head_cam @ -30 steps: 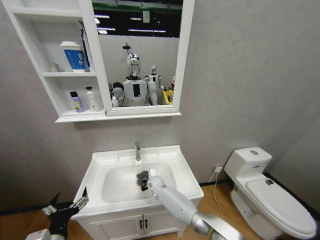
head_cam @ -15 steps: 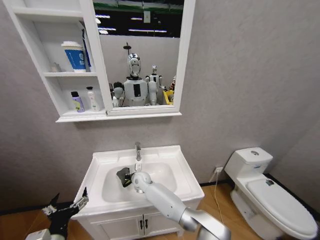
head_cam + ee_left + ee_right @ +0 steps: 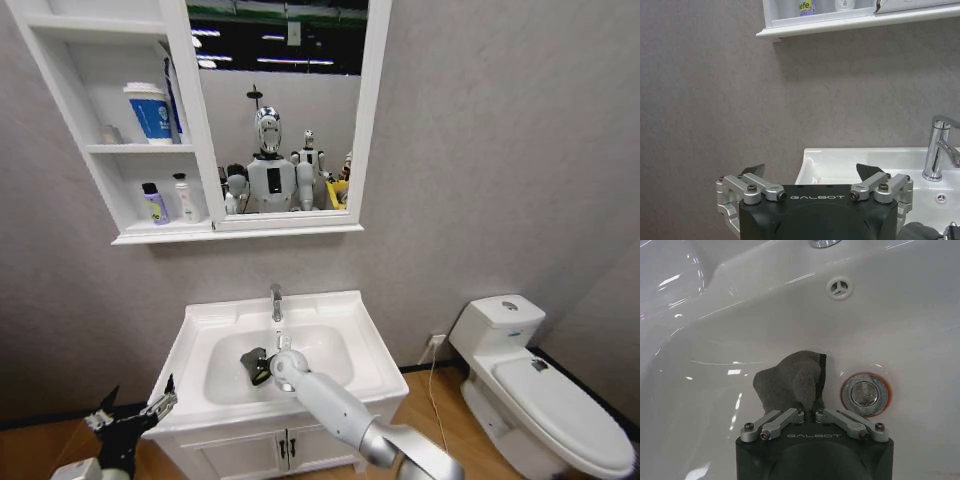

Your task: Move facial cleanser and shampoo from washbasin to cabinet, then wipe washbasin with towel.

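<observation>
My right gripper (image 3: 268, 366) is down in the bowl of the white washbasin (image 3: 360, 330), shut on the dark grey towel (image 3: 254, 361). In the right wrist view the towel (image 3: 787, 382) is pressed on the bowl floor beside the red-ringed drain (image 3: 865, 393), bunched in front of the right gripper (image 3: 810, 412). A small purple bottle (image 3: 153, 203) and a white bottle (image 3: 185, 198), the facial cleanser and shampoo, stand on the cabinet's (image 3: 120, 150) lower shelf. My left gripper (image 3: 130, 412) hangs open left of the washbasin, and the left gripper (image 3: 811, 170) holds nothing.
A chrome faucet (image 3: 275, 300) stands at the basin's back rim. The mirror (image 3: 280, 110) hangs beside the shelves. A blue and white cup (image 3: 150, 112) sits on the upper shelf. A white toilet (image 3: 540, 390) stands to the right, and the vanity doors (image 3: 280, 450) are below the basin.
The right gripper swept the towel leftward across the bowl, then came back slightly to the right. The left arm stayed still.
</observation>
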Controlling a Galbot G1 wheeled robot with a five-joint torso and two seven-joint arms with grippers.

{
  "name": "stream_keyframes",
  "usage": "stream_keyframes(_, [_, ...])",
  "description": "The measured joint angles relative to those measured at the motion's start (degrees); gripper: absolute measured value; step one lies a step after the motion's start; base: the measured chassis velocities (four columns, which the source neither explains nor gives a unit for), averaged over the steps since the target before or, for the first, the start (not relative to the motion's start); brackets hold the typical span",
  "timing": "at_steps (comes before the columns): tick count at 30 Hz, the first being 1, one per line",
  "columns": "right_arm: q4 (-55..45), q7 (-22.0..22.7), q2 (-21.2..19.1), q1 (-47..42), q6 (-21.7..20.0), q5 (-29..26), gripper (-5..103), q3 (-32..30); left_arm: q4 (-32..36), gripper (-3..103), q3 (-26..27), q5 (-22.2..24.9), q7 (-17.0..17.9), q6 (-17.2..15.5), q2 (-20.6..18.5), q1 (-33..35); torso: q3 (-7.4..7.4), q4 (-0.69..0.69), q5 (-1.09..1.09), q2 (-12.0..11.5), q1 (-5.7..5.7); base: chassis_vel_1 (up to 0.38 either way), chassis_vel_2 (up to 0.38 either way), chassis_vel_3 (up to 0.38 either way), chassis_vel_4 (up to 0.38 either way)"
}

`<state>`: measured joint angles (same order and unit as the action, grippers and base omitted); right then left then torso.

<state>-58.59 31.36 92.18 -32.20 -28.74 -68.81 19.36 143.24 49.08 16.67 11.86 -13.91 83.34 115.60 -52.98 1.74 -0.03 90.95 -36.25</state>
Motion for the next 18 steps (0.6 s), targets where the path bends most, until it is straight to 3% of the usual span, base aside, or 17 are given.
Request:
stream_keyframes(3, [-0.98, 1.44, -0.77, -0.01, -0.95, 0.0, 5, -0.54, 0.0, 100, 0.0, 0.0, 0.0, 0.0, 0.0, 0.0, 0.0, -0.04, 0.03, 0.0, 0.0, 0.0, 0.0, 0.0, 0.0])
stream_keyframes(8, [-3.64, 3.78, -7.09, -1.05, -1.68, 0.15, 5, -2.05, 0.0, 100, 0.0, 0.0, 0.01, 0.0, 0.0, 0.0, 0.0, 0.01, 0.01, 0.0, -0.01, 0.0, 0.0, 0.0, 0.0])
stream_keyframes(18, [-10.97, 7.12, -13.93, -4.04, -1.62, 2.34, 5, -3.23, 0.0, 100, 0.0, 0.0, 0.01, 0.0, -0.01, 0.0, 0.0, 0.0, 0.01, 0.0, 0.0, 0.0, 0.0, 0.0, 0.0])
